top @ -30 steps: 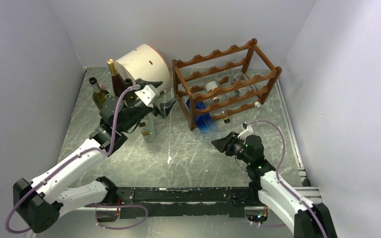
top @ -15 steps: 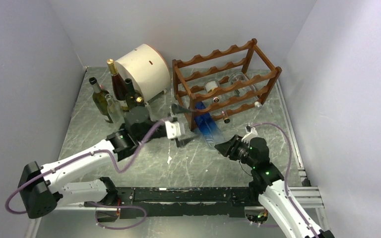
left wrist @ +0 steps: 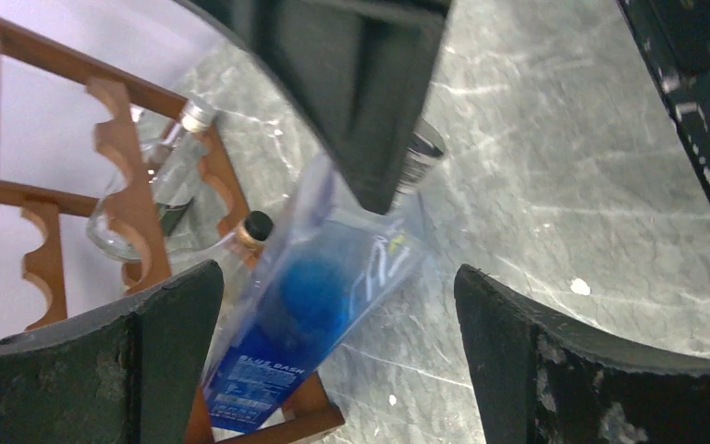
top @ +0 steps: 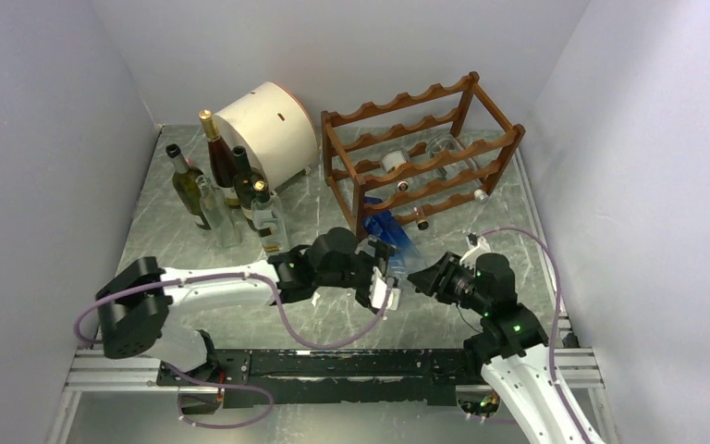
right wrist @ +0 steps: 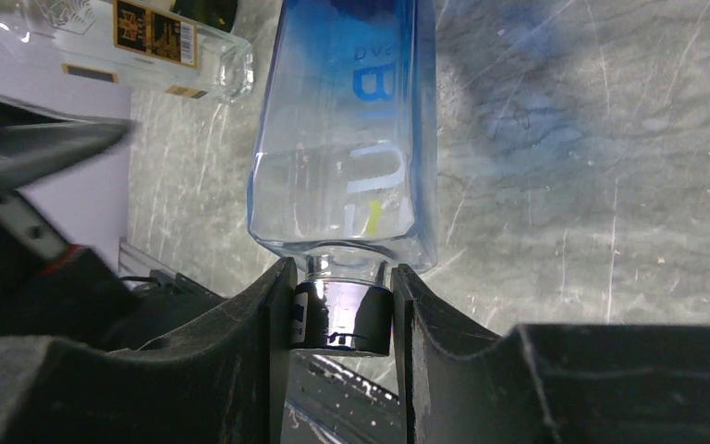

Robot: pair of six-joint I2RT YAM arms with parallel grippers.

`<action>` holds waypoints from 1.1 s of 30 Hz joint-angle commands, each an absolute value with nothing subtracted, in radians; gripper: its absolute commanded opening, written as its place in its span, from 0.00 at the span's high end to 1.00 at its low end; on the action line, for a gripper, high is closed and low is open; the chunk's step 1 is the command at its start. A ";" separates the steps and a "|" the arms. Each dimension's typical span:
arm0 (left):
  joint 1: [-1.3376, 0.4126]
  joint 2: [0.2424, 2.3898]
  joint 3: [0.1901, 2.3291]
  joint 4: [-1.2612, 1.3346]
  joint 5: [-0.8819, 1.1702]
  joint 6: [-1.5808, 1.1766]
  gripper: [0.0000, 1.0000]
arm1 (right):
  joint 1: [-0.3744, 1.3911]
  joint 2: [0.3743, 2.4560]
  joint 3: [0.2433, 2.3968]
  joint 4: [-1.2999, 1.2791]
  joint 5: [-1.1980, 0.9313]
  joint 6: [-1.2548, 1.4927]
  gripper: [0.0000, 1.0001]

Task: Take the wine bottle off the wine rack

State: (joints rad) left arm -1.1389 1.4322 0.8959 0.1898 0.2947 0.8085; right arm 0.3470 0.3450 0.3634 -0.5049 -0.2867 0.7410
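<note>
Although the blue bottle [top: 390, 236] already sticks far out of the wine rack [top: 397, 100], I judge the task as only partly done. Its bottom end lies at the lowest front rail near the rack's foot, and its neck points toward the near edge of the counter [top: 157, 240]. From the left wrist view the bottom seems to rest on that rail, so the bottle is not yet free of the wood.

The right claw [top: 414, 272] is clamped on the bottle's dark cap, one finger on each side. This shows plainly in the right wrist view. The left claw [left wrist: 337, 277] stands wide apart and holds nothing. It is just beside the bottle's body, with the blue glass showing between its two fingers, but I see no contact.

What is left, as I judge it: to draw the bottle fully away from the rail and set it down on the counter. The left claw may have to take the body first. Other bottles — a clear one [top: 436, 151] among them — lie in the rack.
</note>
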 commanded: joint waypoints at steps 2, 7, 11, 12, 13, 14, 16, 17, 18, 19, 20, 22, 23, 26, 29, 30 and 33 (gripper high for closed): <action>-1.183 1.527 0.939 0.203 0.263 0.965 0.01 | 0.354 0.318 0.471 -0.581 -0.336 0.720 1.00; -1.210 1.625 1.025 0.132 0.218 1.019 0.01 | 0.353 0.298 0.483 -0.615 -0.342 0.722 1.00; -1.212 1.664 1.026 0.215 0.179 1.053 0.01 | 0.354 0.272 0.478 -0.625 -0.355 0.737 1.00; -1.212 1.677 1.037 0.199 0.172 1.066 0.01 | 0.354 0.270 0.483 -0.631 -0.356 0.736 1.00; -1.212 1.688 1.051 0.175 0.167 1.079 0.00 | 0.354 0.271 0.491 -0.640 -0.357 0.733 1.00; -1.212 1.700 1.063 0.153 0.164 1.093 0.01 | 0.354 0.272 0.503 -0.651 -0.357 0.729 1.00; -1.213 1.717 1.072 0.140 0.148 1.107 0.04 | 0.355 0.272 0.532 -0.678 -0.346 0.715 1.00; -1.213 1.718 1.069 0.152 0.147 1.107 0.05 | 0.355 0.272 0.544 -0.692 -0.339 0.709 1.00; -1.213 1.716 1.062 0.174 0.143 1.105 0.06 | 0.354 0.271 0.554 -0.704 -0.331 0.706 1.00; -1.213 1.715 1.059 0.198 0.141 1.101 0.08 | 0.354 0.269 0.561 -0.714 -0.327 0.702 1.00; -1.213 1.717 1.061 0.218 0.137 1.095 0.11 | 0.354 0.268 0.566 -0.719 -0.328 0.701 1.00; -1.213 1.726 1.077 0.232 0.124 1.088 0.21 | 0.355 0.263 0.574 -0.725 -0.332 0.701 1.00; -1.215 1.732 1.085 0.240 0.114 1.088 0.29 | 0.355 0.260 0.579 -0.727 -0.336 0.702 1.00; -1.226 1.732 1.079 0.303 0.069 1.080 0.53 | 0.354 0.262 0.610 -0.736 -0.339 0.696 1.00; -1.252 1.705 1.060 0.356 0.037 1.057 0.75 | 0.353 0.273 0.662 -0.757 -0.325 0.679 0.97; -1.260 1.692 1.051 0.379 0.031 1.043 0.82 | 0.355 0.278 0.689 -0.765 -0.318 0.671 0.90; -1.288 1.652 1.010 0.435 0.026 0.992 0.89 | 0.354 0.293 0.762 -0.784 -0.281 0.643 0.60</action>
State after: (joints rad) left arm -1.2541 1.7111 1.0401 0.2878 0.0681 1.0668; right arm 0.3416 0.3000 0.6342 -0.8494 -0.2176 0.6785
